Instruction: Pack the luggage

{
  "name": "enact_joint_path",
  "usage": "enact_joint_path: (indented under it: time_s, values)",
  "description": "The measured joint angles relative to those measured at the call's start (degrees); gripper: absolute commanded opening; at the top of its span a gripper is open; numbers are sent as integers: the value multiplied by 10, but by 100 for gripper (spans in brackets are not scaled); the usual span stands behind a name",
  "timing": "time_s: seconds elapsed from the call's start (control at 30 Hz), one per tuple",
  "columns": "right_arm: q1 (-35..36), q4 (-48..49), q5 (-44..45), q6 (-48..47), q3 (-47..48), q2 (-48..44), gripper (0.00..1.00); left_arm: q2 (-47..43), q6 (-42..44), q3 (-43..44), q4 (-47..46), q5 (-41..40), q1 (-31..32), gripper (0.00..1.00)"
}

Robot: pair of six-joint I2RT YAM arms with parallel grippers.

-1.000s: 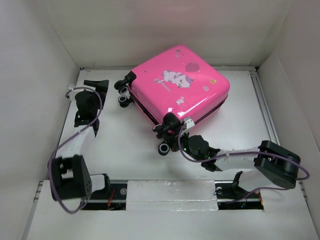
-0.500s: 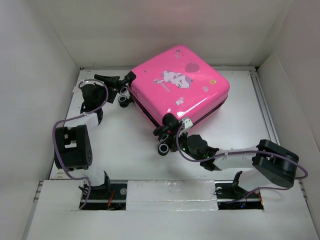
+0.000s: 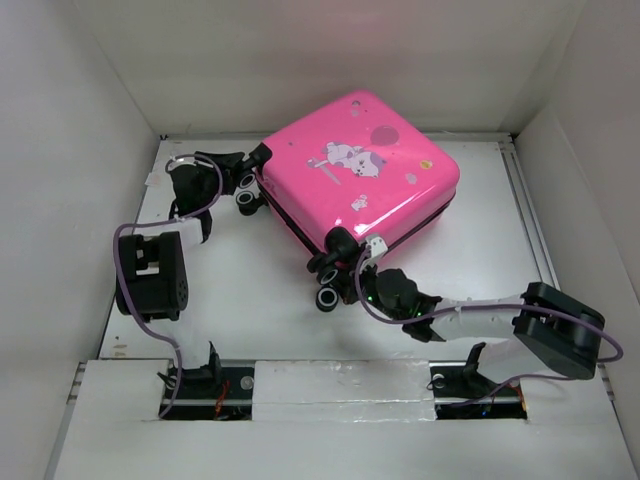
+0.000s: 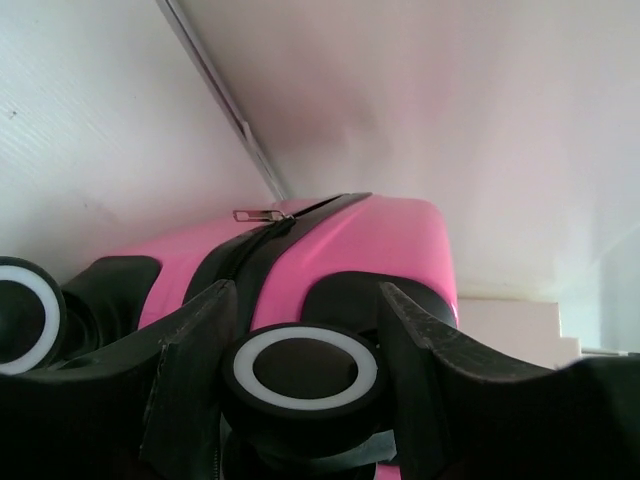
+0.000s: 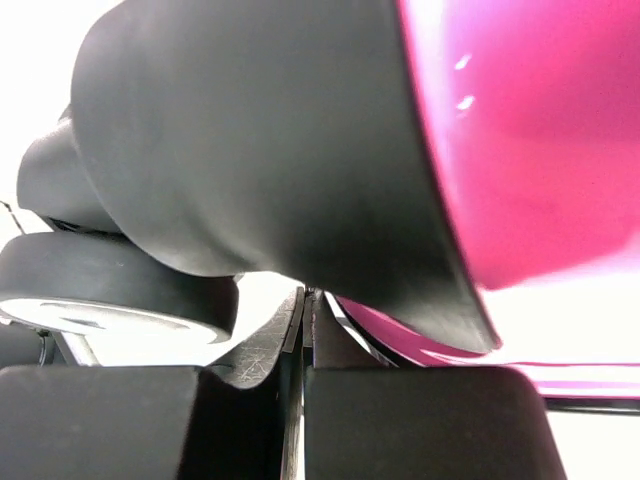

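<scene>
Lying flat and closed, the small glossy hot-pink hard-shell suitcase [image 3: 370,165] with its cartoon animal print is being shown toward the far middle of the flat white table [image 3: 480,270], turned corner-on to the arms. Its underside and interior are being hidden in every view.

Four small black wheels [image 3: 246,199] with white rings are being counted from above, two at the far-left corner and two at the near corner.

The left gripper [image 3: 234,163] is being seen at the far-left pair, and from above its fingers are being lost among the black parts. Only in the left wrist view are they being shown spread on either side of one wheel [image 4: 305,372], close against it. Whether they are pressing on it cannot be told. A second wheel [image 4: 25,318] is being cut off at that frame's edge, and a small silver zipper pull [image 4: 258,214] is being shown there alone.

The right gripper [image 3: 368,278] is being seen clenched beneath the near corner's black wheel housing [image 5: 250,150]. Whether anything thin is being pinched cannot be made out.
</scene>
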State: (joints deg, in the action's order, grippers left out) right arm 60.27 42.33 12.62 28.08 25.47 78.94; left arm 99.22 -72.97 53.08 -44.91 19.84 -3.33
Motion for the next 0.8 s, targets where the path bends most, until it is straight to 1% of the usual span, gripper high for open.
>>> enact_joint_path:
  time_s: [0.03, 0.23, 0.3, 0.37, 0.5, 0.63, 0.73, 0.8]
  values:
    - [0, -5, 0, 0, 0, -5, 0, 2, -4, 0, -2, 1, 0, 0]
    - [-7, -57, -7, -2, 0, -43, 0, 1, -7, -13, -25, -8, 3, 0]
    - [-22, -79, -30, -3, -1, -60, 0, -20, -8, -50, -49, -22, 3, 0]
    - [-45, -109, -72, -2, -2, -78, 0, -55, -10, -101, -77, -46, 7, 0]
    - [-93, -156, -143, -3, -4, -114, 0, -165, -9, -239, -129, -125, 9, 0]
    - [-175, -231, -204, -10, 17, -132, 0, -300, 1, -367, -153, -196, 24, 0]
    - [-258, -280, -252, -8, 32, -140, 0, -417, 17, -439, -126, -225, 59, 0]
    - [-302, -297, -259, -2, 37, -140, 0, -502, 37, -462, -75, -239, 102, 0]
